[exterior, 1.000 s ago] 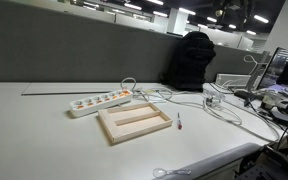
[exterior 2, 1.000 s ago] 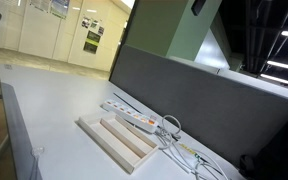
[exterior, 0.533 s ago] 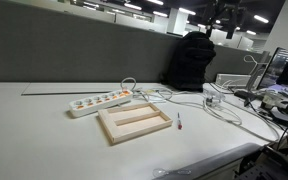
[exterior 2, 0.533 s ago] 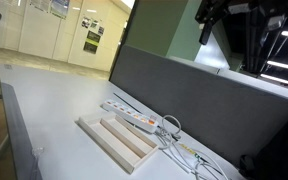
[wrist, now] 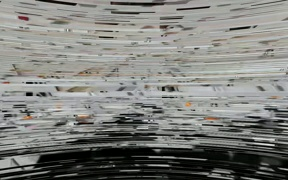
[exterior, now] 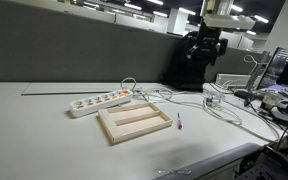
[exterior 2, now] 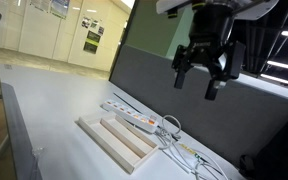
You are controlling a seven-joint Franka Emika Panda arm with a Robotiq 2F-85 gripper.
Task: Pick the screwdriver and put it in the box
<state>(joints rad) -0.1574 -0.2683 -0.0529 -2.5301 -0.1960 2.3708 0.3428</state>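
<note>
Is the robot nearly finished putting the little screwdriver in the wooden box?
Not yet, nothing is done. The screwdriver lies on the table beside the box, not in it. The hand hangs open high above the table, holding nothing. Left to do: come down, grab the screwdriver, and drop it in the box.

A pale table [exterior: 34,125] carries several things in an exterior view. The wooden box [exterior: 105,126] lies flat near its middle. From the box, the power strip [exterior: 99,101] lies at eleven o'clock, the screwdriver [exterior: 180,122] just beside at three o'clock, and loose white cables [exterior: 199,103] at one o'clock.
</note>
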